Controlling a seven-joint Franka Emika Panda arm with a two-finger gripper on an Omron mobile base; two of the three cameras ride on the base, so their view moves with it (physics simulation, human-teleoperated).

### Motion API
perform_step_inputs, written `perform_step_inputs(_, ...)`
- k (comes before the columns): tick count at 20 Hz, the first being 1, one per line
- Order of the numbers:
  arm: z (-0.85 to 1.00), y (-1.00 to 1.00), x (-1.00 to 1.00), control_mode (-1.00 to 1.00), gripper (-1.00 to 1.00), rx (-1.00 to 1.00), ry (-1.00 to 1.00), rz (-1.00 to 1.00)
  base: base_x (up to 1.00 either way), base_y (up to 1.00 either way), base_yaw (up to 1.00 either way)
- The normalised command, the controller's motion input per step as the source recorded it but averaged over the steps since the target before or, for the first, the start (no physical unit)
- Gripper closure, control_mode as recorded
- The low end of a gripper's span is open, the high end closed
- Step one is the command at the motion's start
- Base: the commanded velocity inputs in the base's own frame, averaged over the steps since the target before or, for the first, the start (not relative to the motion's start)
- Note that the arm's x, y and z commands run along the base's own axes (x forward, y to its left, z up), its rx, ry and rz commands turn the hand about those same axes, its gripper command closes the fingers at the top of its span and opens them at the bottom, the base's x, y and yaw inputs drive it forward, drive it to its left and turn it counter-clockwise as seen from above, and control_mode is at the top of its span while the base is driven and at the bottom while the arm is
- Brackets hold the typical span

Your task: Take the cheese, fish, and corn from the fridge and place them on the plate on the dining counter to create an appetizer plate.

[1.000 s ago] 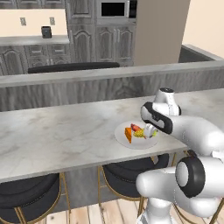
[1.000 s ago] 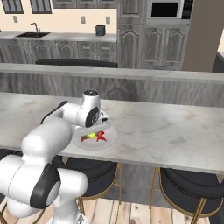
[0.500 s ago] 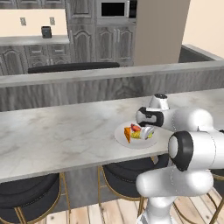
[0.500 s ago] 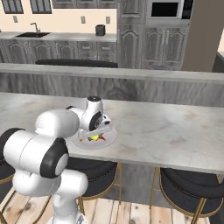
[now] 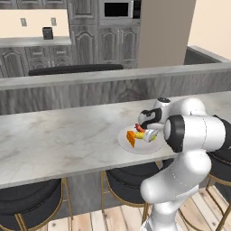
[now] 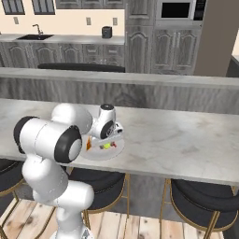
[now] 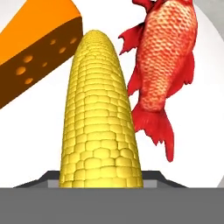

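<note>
On the dining counter lies the round pale plate. The orange cheese wedge and the red fish rest on it. My gripper is down low over the plate, shut on the yellow corn, which lies at the plate's surface. In the hand view the corn runs up from between the jaws, with the cheese on its left and the fish on its right, all over the white plate. From the right base view the gripper covers part of the plate. The fridge is out of view.
A grey wood-grain raised back runs behind the marbled top. Black gold-legged stools stand under the front edge. My own bulky arm crowds the plate's near side. Dark kitchen cabinets line the far wall.
The hand has sunk lower onto the plate with the corn, and the arm's elbow has risen up and away from the cameras. Cheese and fish have shifted a little.
</note>
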Motion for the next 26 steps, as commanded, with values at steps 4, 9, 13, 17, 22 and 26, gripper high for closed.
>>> perform_step_inputs(4, -0.03, 0.00, -0.03, -1.00, -1.00, 0.00, 0.01, 0.00, 0.00, 0.00, 0.00)
perform_step_inputs(9, 0.37, -0.01, -0.60, -1.00, -1.00, 0.00, 0.00, 0.00, 0.00, 0.00, 0.00)
perform_step_inputs(13, 0.77, 0.00, -0.63, -1.00, -1.00, 0.00, -0.04, 0.00, 0.00, 0.00, 0.00)
perform_step_inputs(17, 0.92, -0.05, -0.68, -1.00, -1.00, 0.00, -0.08, 0.00, 0.00, 0.00, 0.00)
perform_step_inputs(22, 0.66, -0.25, -1.00, -1.00, -1.00, 0.00, -0.18, 0.00, 0.00, 0.00, 0.00)
perform_step_inputs(26, 0.43, -0.34, -1.00, -1.00, -1.00, 0.00, -0.23, 0.00, 0.00, 0.00, 0.00)
